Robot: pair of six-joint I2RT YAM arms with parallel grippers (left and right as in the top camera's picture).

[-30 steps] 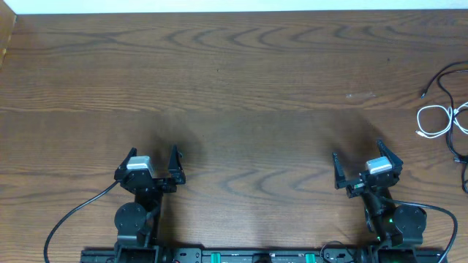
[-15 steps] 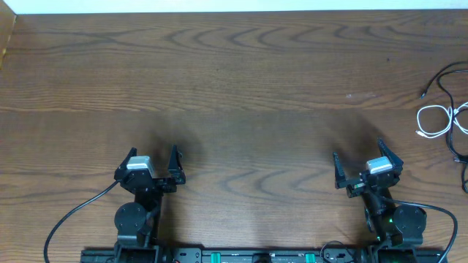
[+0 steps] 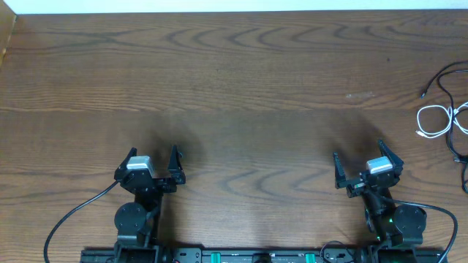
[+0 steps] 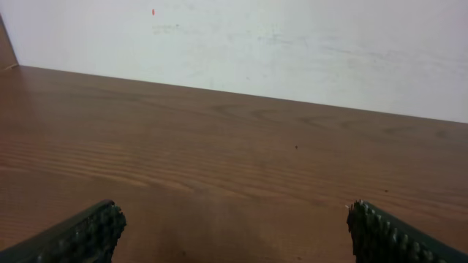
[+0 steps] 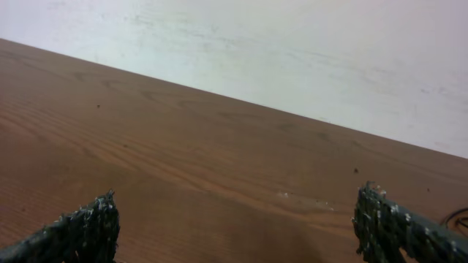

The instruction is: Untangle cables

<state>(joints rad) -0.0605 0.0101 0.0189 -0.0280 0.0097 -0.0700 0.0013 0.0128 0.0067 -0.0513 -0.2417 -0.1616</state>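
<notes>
The cables lie bunched at the table's far right edge in the overhead view: a white cable [image 3: 433,120] coiled in a small loop and thin black cables [image 3: 444,79] curling around it, partly cut off by the frame. A sliver of black cable [image 5: 459,215] shows at the right edge of the right wrist view. My left gripper [image 3: 153,155] stands open near the front left, far from the cables. My right gripper [image 3: 358,155] is open at the front right, a short way left of and nearer than the cables. Only bare wood lies between the fingers of each [image 4: 234,223] [image 5: 235,219].
A brown wooden table [image 3: 234,80] reaches to a white wall [image 4: 292,44] at the back. The arm bases and their thick black cables [image 3: 73,215] sit along the front edge. The table's left edge [image 3: 6,44] shows at the far left.
</notes>
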